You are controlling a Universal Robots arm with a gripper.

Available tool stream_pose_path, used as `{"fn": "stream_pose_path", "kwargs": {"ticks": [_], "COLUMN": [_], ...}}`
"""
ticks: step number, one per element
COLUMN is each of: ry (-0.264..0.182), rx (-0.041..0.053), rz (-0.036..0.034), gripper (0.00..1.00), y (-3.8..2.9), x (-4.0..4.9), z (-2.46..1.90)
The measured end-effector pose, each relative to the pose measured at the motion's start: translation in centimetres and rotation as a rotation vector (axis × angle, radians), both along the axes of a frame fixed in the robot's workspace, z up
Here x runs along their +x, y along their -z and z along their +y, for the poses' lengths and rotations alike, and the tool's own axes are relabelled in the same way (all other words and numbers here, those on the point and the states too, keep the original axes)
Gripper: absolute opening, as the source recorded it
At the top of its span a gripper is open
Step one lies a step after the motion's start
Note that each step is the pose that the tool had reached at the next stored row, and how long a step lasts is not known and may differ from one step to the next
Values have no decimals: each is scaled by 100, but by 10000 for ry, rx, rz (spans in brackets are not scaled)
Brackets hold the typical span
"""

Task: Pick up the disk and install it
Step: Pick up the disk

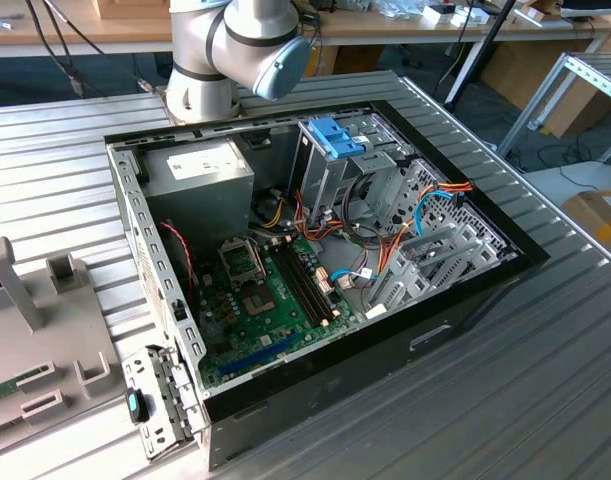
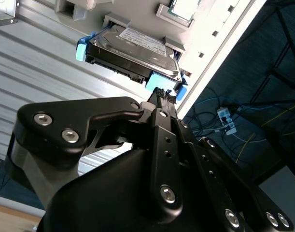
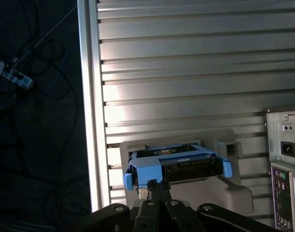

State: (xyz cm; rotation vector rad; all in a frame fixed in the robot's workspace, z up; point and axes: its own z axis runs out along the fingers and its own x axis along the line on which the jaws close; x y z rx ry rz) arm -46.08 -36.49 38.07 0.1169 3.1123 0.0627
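Tips pressed together, the black end effector [image 2: 161, 94] hovers well above the flat grey blue-framed metal disk [image 2: 137, 46].

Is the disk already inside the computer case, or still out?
Out: the disk rests in a grey holder on the ribbed table.
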Motion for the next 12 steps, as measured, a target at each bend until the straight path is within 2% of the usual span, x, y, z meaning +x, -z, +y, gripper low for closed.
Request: {"fn": "stream_pose_path", "kwargs": {"ticks": [4, 12], "ry": [-56, -2160], "rx": [-4, -3], "rz": [0, 0], "gripper": [11, 11], "y": [0, 0], "x": [0, 0], "z": [0, 0]}}
